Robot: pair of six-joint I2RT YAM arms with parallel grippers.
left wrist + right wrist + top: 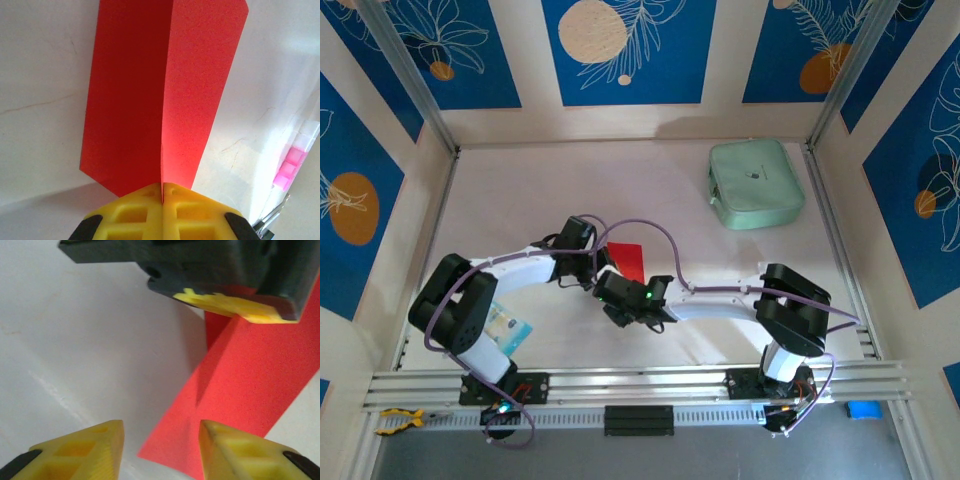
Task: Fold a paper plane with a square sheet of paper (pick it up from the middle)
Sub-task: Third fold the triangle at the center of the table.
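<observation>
**Task status.** The square sheet of paper (150, 90) carries one lengthwise centre crease. In the left wrist view it appears as two long red panels meeting at a ridge that runs from the bottom centre of the frame to the top. No pointed nose or wing folds are evident, so the plane is judged to be at an early stage. The nose folds and wing folds remain to be made.

**End effectors.**
- The left gripper (162, 187) has its yellow fingers pressed together on the near end of the crease and is clamped on the paper.
- The right gripper (160, 437) has its fingers apart and holds nothing. A corner of the red paper lies on the table at the bottom centre of its view, just beside the right-hand finger.

**Location.** In the overhead view the paper sits near the centre of the frame, between the two wrists. One end is lifted at the left gripper, and the rest slopes toward the table (520, 200).

**Surface and room.**
- The table top is pale, matt and off-white, with faint hairline scuffs.
- A mint-green pouch (755, 182) lies at the upper right, well apart from the paper.
- A blue-and-white packet (508, 328) lies at the lower left, partly under the left arm.
- Aluminium rails (640, 385) cross the bottom edge.
- The walls carry blue panels (620, 50) with white leaf outlines and pale or orange discs.
</observation>
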